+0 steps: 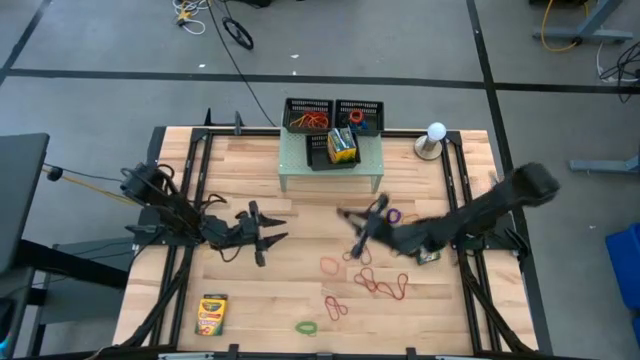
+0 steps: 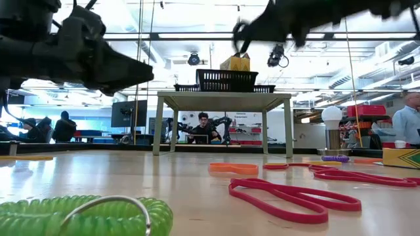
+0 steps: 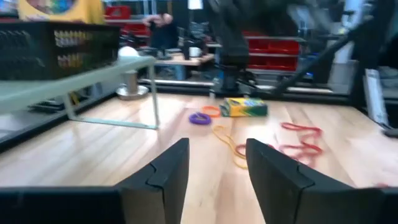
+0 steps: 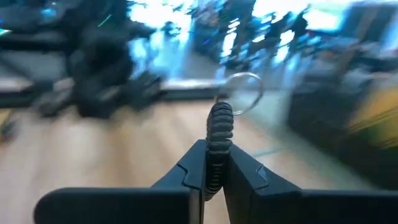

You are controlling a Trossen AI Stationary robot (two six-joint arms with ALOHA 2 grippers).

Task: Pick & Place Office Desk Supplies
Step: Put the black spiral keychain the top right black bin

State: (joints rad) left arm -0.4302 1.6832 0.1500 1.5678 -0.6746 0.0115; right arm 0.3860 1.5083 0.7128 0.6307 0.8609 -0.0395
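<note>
High view: left gripper (image 1: 262, 238) over bare wood, jaws apart. Right gripper (image 1: 357, 243) mid-table. Crayon box (image 1: 211, 314) near front left; red bands (image 1: 383, 286) and green coil (image 1: 306, 327) lie loose. Trays (image 1: 333, 116) sit on riser (image 1: 371, 165), a lamp (image 1: 434, 139) beside.
Low view: green coil (image 2: 72, 216) nearest, red bands (image 2: 295, 196) behind; riser legs (image 2: 157, 124) stand farther back.
Left wrist: fingers (image 3: 168, 174) spread, nothing between; second box (image 3: 244, 107) and purple band (image 3: 199, 117) ahead.
Right wrist: jaws clamped on dark coil (image 4: 219, 134) with a key ring (image 4: 242, 93).
</note>
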